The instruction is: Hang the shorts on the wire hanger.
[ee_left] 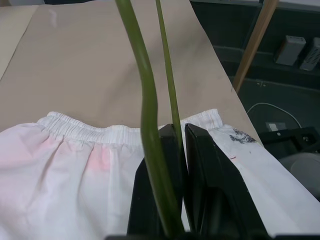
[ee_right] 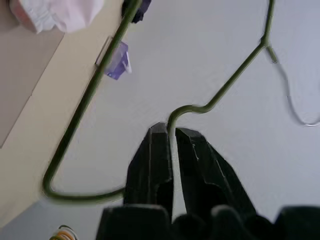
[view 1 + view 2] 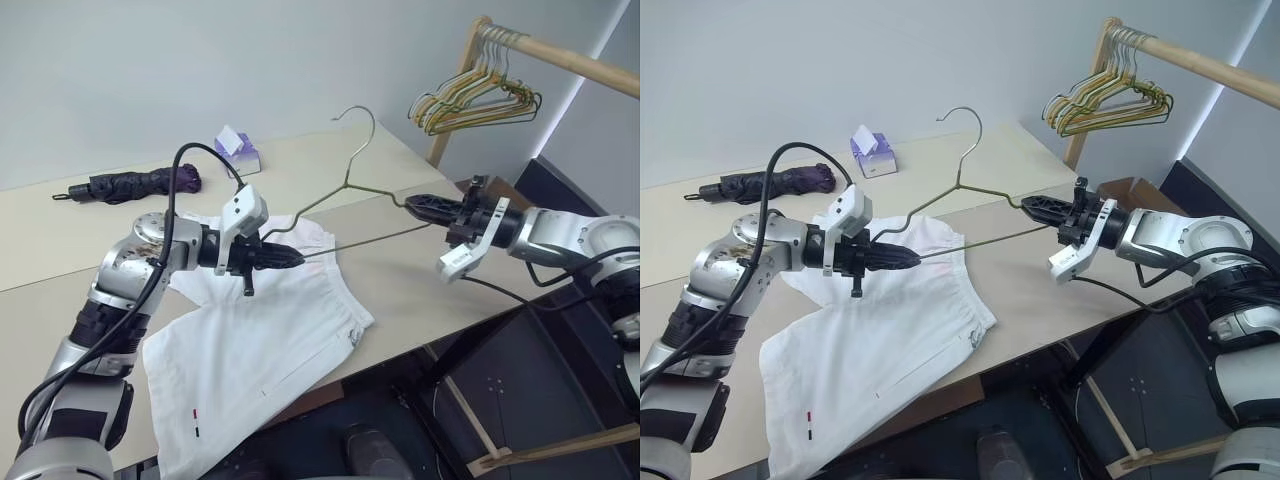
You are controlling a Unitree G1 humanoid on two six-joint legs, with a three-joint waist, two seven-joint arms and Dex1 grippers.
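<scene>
Both grippers, left [image 3: 296, 258] and right [image 3: 412, 205], pinch the hanger [image 3: 345, 190]; keep it level above the shorts [image 3: 260, 340].

wire hanger [image 3: 345, 190]: thin metal, dull olive coat, smooth. shorts [image 3: 260, 345]: white wrinkled cloth, matt, gathered elastic waistband. table [image 3: 420, 270]: matt beige, smooth. rail [image 3: 560, 55]: bare pale wood. gripper fingers [image 1: 210, 175]: black plastic, slight sheen. umbrella [image 3: 135, 184]: dark fabric. tissue box [image 3: 240, 152]: purple card
</scene>
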